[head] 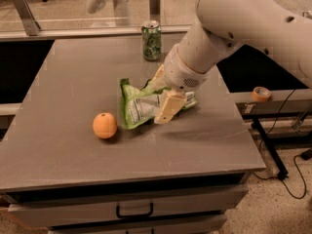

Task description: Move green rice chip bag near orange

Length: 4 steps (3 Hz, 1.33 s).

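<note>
On the grey counter [68,77], a little right of its middle, lies the bag [135,109], crinkled and light green, with its white label panel facing up. Its left edge stands up slightly in a green fold. Just left of the bag and a bit nearer the front edge sits the orange [105,125], close to the bag's lower left corner, with a narrow strip of bare counter showing between them.

Over the bag's right half hangs the pincer [155,105], reaching down from the thick white arm [234,23] that enters from the upper right. Its two cream fingers [168,108] stand apart: one lies across the front of the label panel, pointing down toward the counter's front edge, and the other sits at the bag's far edge. The bag's middle shows between them, and the right end of the bag is visible below the wrist. The bag rests flat on the counter, not lifted.

Toward the back of the counter, well apart from the bag, a dark green can [151,40] stands upright. Off the counter to the right, an orange tape roll [261,93] sits on a lower ledge. Below the counter's front edge is a drawer with a dark handle [134,211].
</note>
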### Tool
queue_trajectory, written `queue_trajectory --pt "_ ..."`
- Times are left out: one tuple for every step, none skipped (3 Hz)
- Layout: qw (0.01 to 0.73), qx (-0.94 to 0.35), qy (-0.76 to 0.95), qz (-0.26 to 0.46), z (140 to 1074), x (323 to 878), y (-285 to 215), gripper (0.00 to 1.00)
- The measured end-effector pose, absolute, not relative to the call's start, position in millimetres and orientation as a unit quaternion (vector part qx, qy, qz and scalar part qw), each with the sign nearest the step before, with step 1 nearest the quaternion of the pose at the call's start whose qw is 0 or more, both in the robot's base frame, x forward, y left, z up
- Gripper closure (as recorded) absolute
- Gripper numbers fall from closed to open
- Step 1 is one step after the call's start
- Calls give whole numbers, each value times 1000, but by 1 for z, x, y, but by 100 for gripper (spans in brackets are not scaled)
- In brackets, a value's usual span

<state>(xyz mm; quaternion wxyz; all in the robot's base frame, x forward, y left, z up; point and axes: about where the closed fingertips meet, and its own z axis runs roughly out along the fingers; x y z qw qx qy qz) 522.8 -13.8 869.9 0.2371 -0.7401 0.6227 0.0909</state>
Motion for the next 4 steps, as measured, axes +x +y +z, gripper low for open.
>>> queue_trajectory --pt "266 -726 629 78 890 518 -34 0" --pt "310 -692 651 41 917 507 -73 0" --pt "339 -647 683 -13 938 499 -108 0" --pt "346 -641 684 -21 943 500 -110 0"
